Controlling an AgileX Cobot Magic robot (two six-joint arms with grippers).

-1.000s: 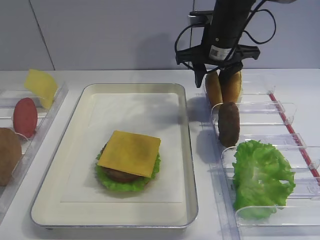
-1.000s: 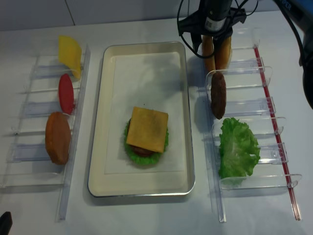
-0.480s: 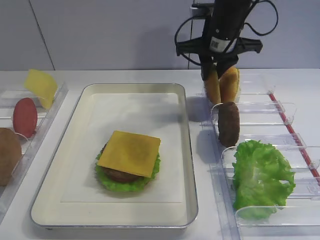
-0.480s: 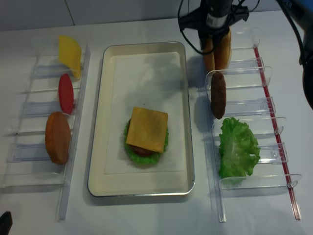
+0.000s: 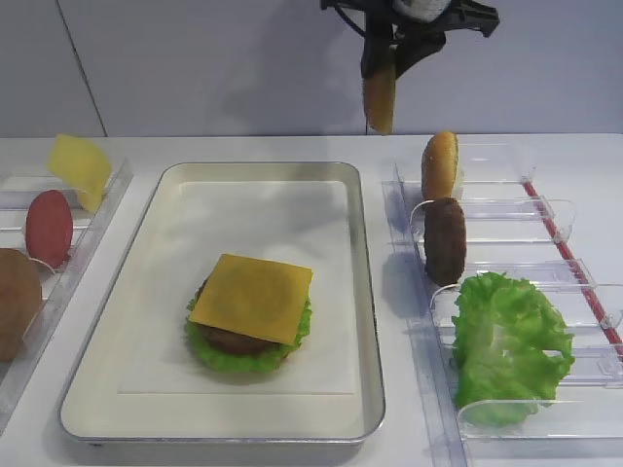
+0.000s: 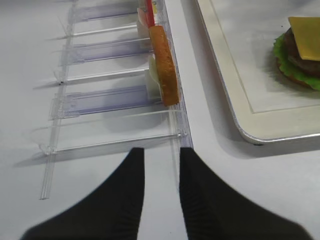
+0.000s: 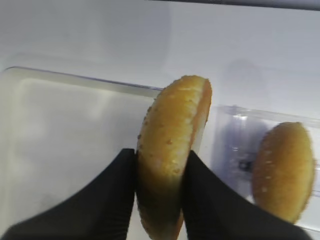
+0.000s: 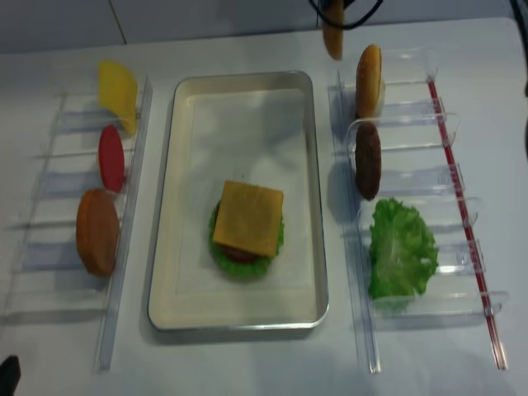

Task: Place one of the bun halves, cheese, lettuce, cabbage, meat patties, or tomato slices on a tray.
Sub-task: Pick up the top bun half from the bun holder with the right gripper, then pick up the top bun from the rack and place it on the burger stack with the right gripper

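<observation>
Exterior high: our right gripper (image 5: 385, 60) pinches a bun half (image 5: 380, 95) edge-on, up above the tray (image 5: 146, 255). Right wrist: same clamp on it. Left wrist: our left gripper (image 6: 161, 159) sits slightly parted, holding nothing, by a clear rack (image 6: 107, 100).

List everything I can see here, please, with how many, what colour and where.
tray: one, cream-white, centre.
stack on the tray: green lettuce, dark patty, orange cheese on top.
clear racks: two, left and right of the tray.
left rack: yellow cheese slice, red tomato slice, brown bun half.
right rack: golden bun half, dark meat patty, green lettuce leaf.
seeded bun top: one, golden, held in the air.
right hand: black, shut on the seeded bun top.
left hand: black, by the left rack, holding nothing.
</observation>
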